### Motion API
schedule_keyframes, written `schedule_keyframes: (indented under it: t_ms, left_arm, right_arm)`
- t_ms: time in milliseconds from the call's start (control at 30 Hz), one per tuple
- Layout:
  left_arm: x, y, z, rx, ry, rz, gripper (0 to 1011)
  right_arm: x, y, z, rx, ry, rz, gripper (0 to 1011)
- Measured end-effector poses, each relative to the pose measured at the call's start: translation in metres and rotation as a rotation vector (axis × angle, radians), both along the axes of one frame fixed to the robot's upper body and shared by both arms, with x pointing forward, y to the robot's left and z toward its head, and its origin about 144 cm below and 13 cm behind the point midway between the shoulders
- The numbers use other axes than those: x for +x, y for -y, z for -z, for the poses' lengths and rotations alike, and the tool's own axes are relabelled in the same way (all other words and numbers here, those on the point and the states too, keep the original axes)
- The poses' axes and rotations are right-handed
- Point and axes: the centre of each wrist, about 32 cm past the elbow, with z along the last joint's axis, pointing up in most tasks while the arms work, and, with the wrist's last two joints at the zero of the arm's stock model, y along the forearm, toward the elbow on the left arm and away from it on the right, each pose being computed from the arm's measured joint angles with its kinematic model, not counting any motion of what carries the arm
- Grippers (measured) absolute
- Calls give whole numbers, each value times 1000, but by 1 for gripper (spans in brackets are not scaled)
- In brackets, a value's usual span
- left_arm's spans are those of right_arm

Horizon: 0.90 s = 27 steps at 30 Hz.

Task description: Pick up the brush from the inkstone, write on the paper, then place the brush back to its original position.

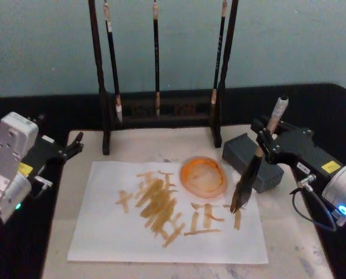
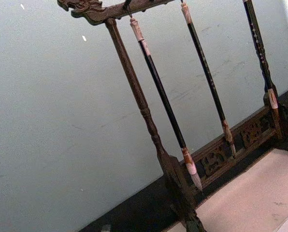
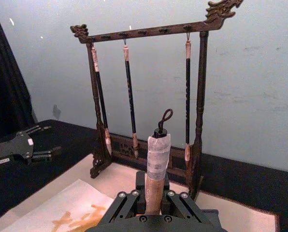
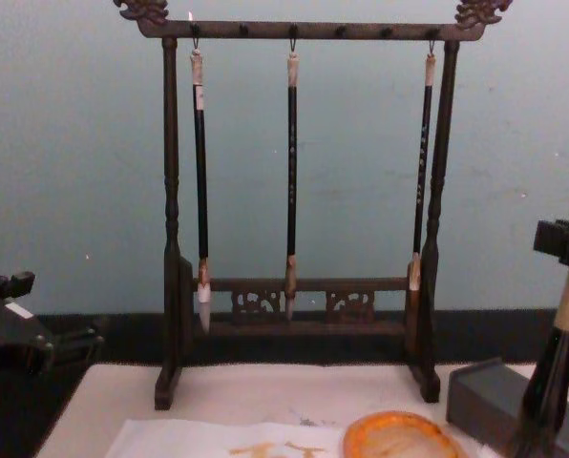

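right tool (image 1: 264, 139) grips brush (image 1: 253, 170) mid-handle | tip over paper (image 1: 103, 232) | left tool (image 1: 77, 144) idle

Black left gripper (image 1: 75, 144) and right gripper (image 1: 265, 138); pale grey wrists (image 1: 10, 145), yellow labels (image 1: 25, 169), 1 looped black cable (image 1: 303, 204).

A dark wooden rack (image 4: 304, 29) hung with three slim brushes (image 4: 291, 172) stands on a beige mat (image 1: 289, 244) near a grey block (image 1: 238, 152).

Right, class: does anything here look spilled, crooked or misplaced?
Nothing spilled or broken. The orange dish sits on the far edge of the paper, not beside it. The right end effector holds the brush tilted over the paper; the left end effector rests open at left.
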Motion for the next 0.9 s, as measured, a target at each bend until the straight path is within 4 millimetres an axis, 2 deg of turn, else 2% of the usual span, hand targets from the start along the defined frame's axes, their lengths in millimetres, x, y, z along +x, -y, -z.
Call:
schedule_keyframes:
  t_ms: [900]
  left_arm:
    - [0, 0, 0, 0, 0, 0, 1009]
  right_arm:
    - [2, -7, 7, -14, -14, 2, 160]
